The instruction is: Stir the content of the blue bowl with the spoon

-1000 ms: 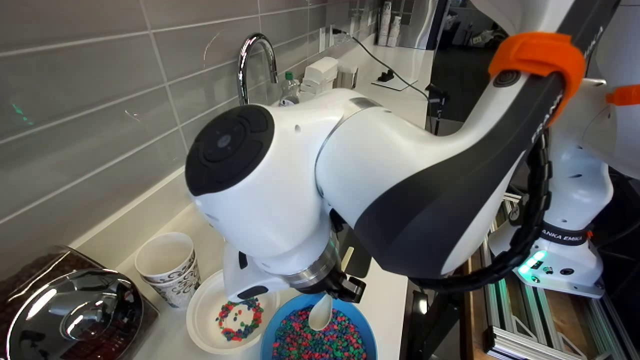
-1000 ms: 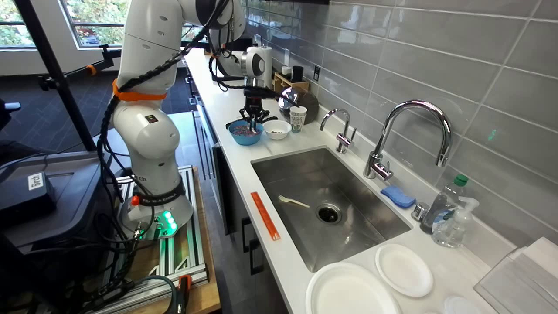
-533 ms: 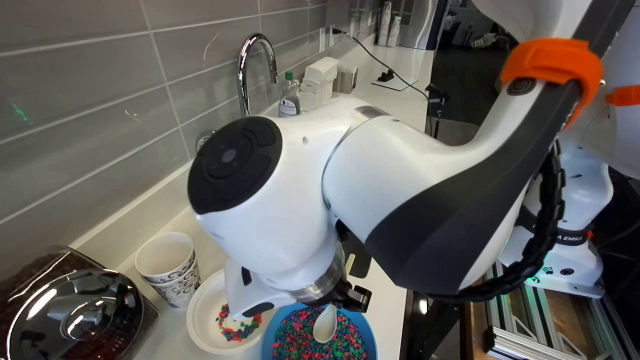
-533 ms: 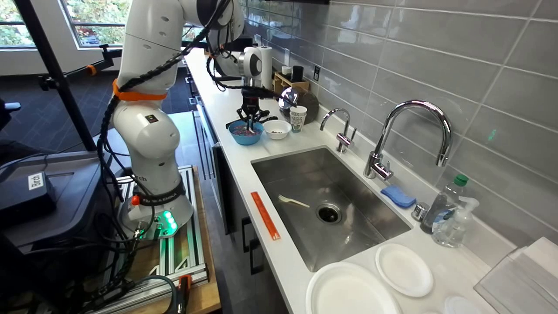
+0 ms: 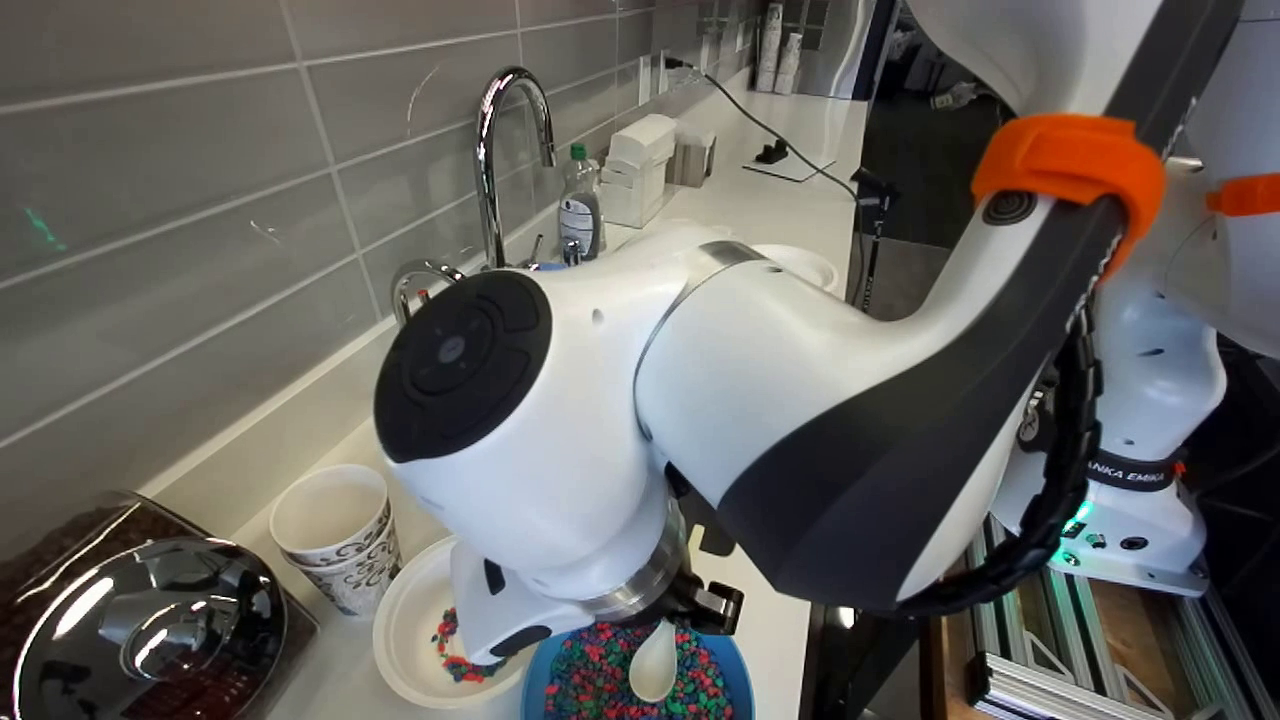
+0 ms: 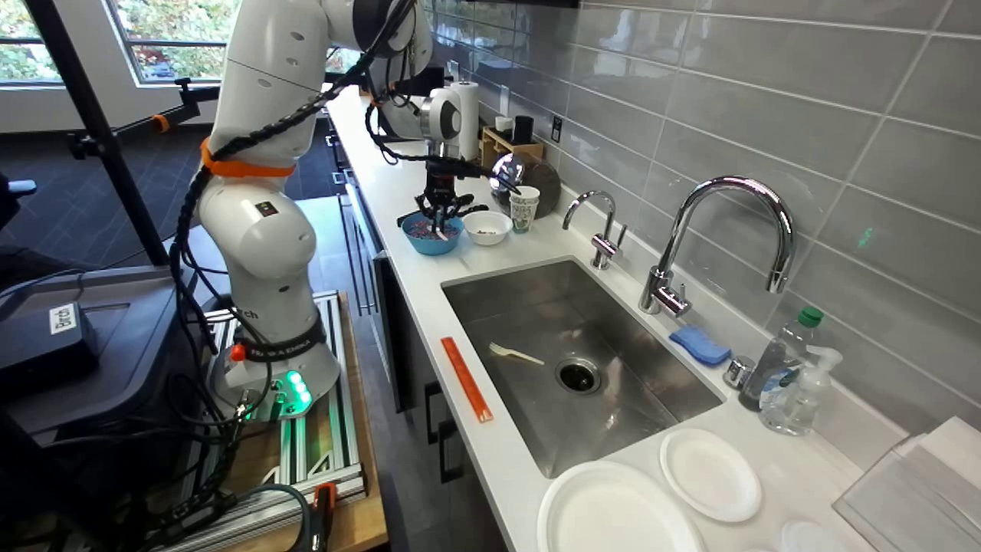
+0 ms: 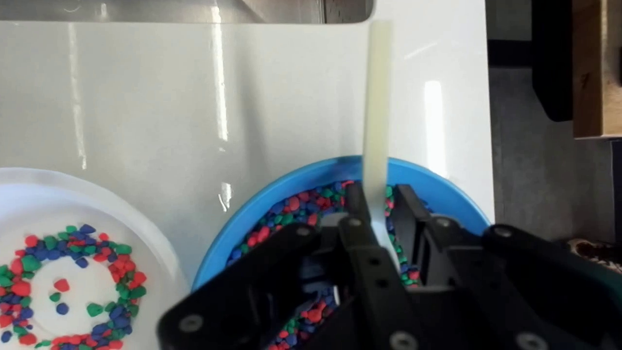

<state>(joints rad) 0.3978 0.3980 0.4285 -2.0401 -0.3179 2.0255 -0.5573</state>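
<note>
Pebbles of red, green and blue lie inside the blue bowl, below its rim. Above the blue bowl hangs the end effector, drawn in narrow and clasping the pale spoon by its handle. The spoon is tilted: in the wrist view the handle crosses over the blue bowl's rim, while its scoop points down over the pebbles; whether the scoop touches them, I cannot tell. Just beside the blue bowl, on the same white tabletop, stands a white bowl with a ring of similar bits in it. Stacked patterned cups stand beyond the white bowl as seen from the blue bowl. Across a stretch of tabletop from the blue bowl is the sink; a pale utensil lies in it, well apart from the blue bowl, as does an orange strip on the tabletop.
</note>
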